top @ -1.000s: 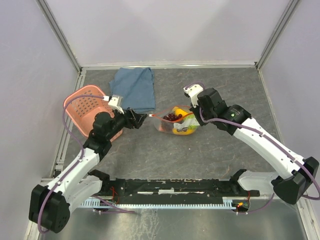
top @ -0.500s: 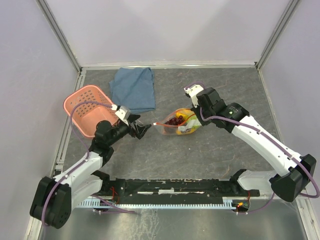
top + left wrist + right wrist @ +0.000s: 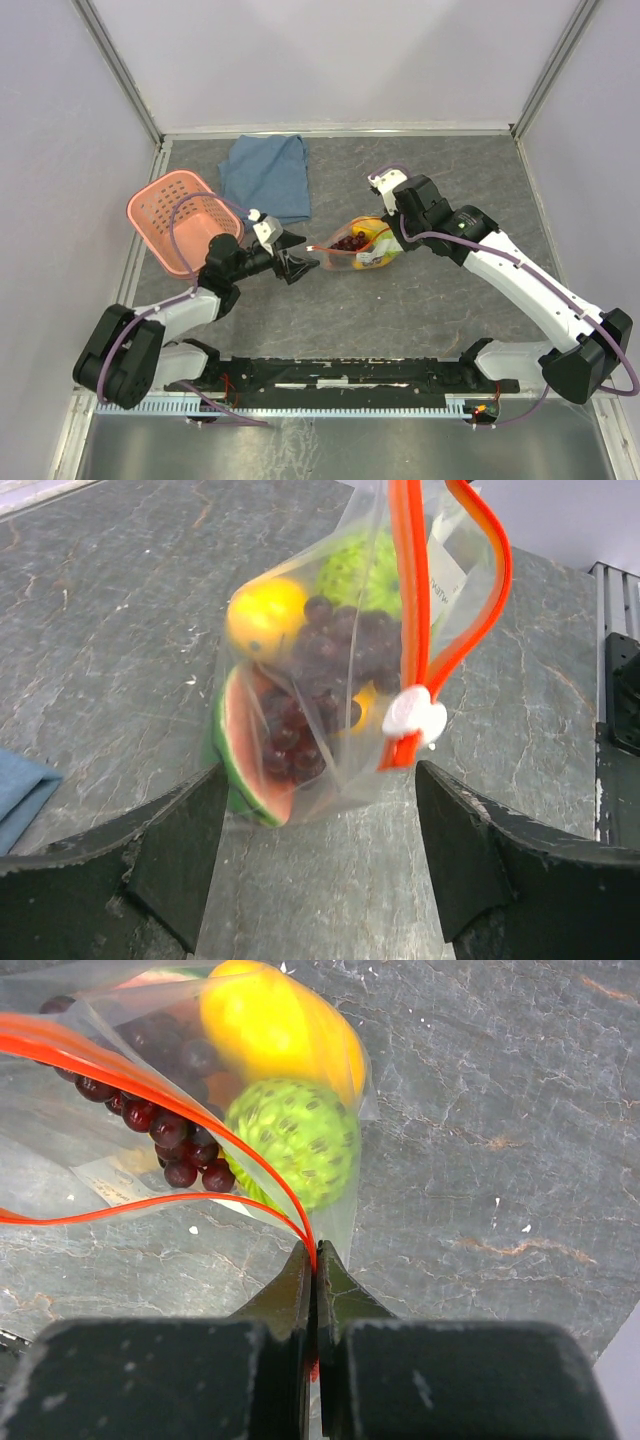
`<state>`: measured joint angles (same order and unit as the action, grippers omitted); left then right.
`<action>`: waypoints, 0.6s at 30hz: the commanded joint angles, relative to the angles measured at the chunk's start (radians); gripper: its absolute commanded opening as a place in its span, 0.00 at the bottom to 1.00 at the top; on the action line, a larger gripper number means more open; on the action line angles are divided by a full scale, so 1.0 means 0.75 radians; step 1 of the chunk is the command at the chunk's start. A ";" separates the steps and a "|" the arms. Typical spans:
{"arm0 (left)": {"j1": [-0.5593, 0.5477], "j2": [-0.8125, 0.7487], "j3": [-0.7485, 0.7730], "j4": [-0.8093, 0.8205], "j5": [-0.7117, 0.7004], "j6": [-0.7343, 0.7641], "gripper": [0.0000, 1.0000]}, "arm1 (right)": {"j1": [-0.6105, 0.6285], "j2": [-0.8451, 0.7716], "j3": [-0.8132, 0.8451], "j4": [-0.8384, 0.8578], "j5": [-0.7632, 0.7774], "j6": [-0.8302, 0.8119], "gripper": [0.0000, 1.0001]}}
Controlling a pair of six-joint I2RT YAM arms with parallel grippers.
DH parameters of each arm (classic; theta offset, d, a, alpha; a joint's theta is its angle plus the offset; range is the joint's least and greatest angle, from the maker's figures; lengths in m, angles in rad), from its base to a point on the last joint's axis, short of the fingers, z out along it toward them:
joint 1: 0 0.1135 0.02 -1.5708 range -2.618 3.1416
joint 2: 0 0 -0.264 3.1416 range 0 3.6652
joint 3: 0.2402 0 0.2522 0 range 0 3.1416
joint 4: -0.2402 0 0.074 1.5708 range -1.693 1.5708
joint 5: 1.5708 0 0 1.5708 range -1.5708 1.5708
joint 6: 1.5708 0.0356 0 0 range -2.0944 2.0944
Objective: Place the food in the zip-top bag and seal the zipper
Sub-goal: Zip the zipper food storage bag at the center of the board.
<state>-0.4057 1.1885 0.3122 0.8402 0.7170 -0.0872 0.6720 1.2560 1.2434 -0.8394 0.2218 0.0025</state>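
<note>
The zip-top bag [image 3: 360, 250] lies mid-table with the food inside. In the left wrist view I see dark grapes [image 3: 320, 690], a yellow-orange fruit [image 3: 265, 615], a yellow-green bumpy ball [image 3: 355, 570] and a watermelon slice [image 3: 240, 755]. The orange-red zipper [image 3: 410, 580] has its two strips apart, with a white slider [image 3: 415, 717] at the near end. My left gripper [image 3: 298, 265] is open and empty just short of the slider, not touching the bag [image 3: 300, 780]. My right gripper [image 3: 315, 1260] is shut on the zipper's far end [image 3: 290, 1205], beside the ball [image 3: 293, 1140].
A pink perforated basket [image 3: 170, 225] stands tilted at the left, behind my left arm. A folded blue cloth [image 3: 268, 178] lies at the back. Metal frame rails run along the table's sides.
My left arm has dropped low and its gripper has slid from the zipper's left end toward the near side, now open before the slider. The bag shifted slightly. The right gripper stayed shut.
</note>
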 commanded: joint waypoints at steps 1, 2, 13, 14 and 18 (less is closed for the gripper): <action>-0.030 0.096 0.116 0.148 0.057 0.068 0.79 | -0.008 -0.016 0.056 0.043 0.016 0.001 0.02; -0.034 0.118 0.130 0.171 0.069 0.057 0.74 | -0.008 -0.024 0.053 0.044 0.017 0.001 0.02; -0.062 0.255 0.234 0.163 0.140 0.001 0.14 | -0.013 -0.067 0.053 0.031 0.060 0.001 0.02; -0.062 0.236 0.225 0.148 0.126 0.012 0.11 | -0.013 -0.081 0.048 0.034 0.070 0.001 0.02; -0.061 0.118 0.224 -0.030 0.061 0.081 0.03 | -0.019 -0.111 0.042 0.035 0.092 0.001 0.03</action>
<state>-0.4477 1.3708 0.4599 0.8959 0.7887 -0.0948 0.6651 1.2316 1.2434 -0.8440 0.2405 0.0025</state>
